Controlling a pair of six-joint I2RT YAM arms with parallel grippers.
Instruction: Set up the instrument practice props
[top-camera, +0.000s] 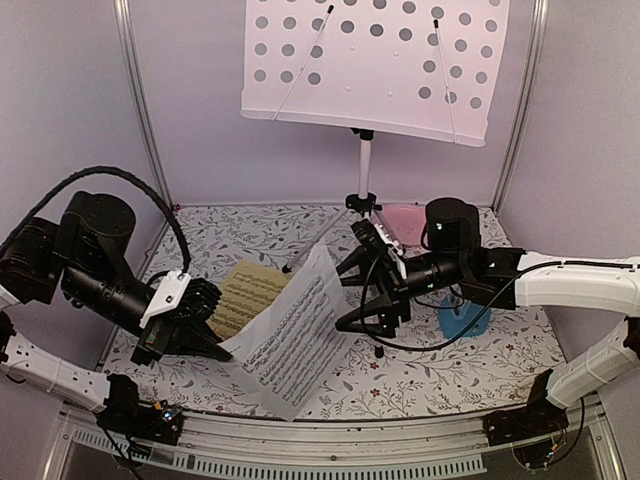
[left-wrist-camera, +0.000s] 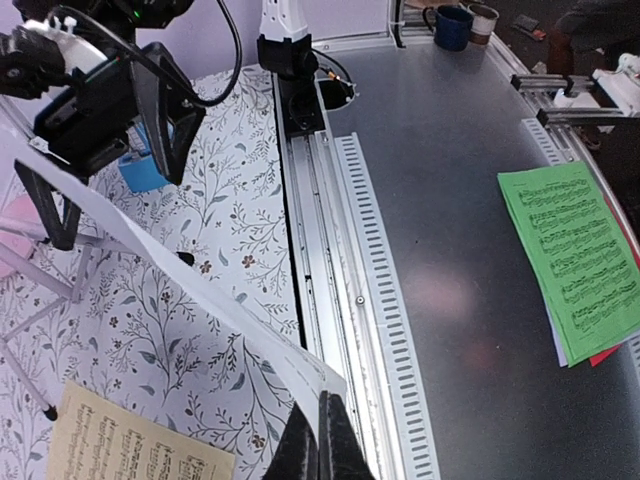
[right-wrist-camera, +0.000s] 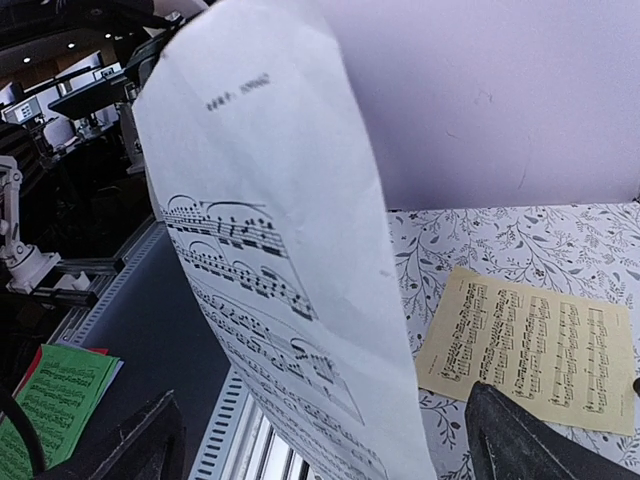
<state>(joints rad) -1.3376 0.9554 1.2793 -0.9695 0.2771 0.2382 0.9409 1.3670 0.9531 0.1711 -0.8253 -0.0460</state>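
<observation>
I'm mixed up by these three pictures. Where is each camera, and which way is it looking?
Top: above, behind the arms, looking down at the stand and table; both arms show.
Left wrist: on the left arm, facing the right tool; left tool, shut on the white sheet, shows.
Right wrist: on the right arm, facing the white sheet; its open fingers show.
All three share the white sheet.

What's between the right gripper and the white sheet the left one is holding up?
Nothing visible. The right gripper, jaws wide open, faces the white sheet with only air between. The left gripper pinches the sheet's lower edge. The yellow sheet lies flat on the table, out of the way.
</observation>
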